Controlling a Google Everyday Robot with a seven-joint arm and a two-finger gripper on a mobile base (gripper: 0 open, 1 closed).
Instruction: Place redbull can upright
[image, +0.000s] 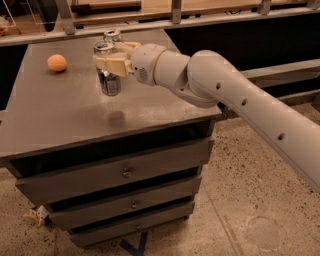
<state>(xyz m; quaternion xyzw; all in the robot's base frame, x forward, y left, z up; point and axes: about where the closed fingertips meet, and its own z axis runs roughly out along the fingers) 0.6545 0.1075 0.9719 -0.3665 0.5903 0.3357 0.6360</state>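
We look down at a grey cabinet (60, 125) with a flat top, standing on a speckled floor (240, 190). A thick, pale robot arm (235, 95) reaches in from the lower right and stretches across the top towards the back left.

At its end, the gripper (106, 59) has its beige fingers (114, 65) drawn in against the upper half of the redbull can (109, 84). One finger lies across the near side of the can, and the other passes behind it. The gap between them is only as wide as the can.

The redbull can is upright, with its silver top (104, 47) showing above the fingers and its silver and blue body below them. It is over the back middle of the cabinet top. We cannot tell whether its base rests on the surface or hangs just above it. A faint shadow (116, 118) lies on the top in front of it.

Just behind the gripper stands a second can (112, 35), near the back edge. A small orange ball (57, 62) sits well to the left, apart from both cans.

The front of the cabinet has three drawers (125, 172), each with a small knob.
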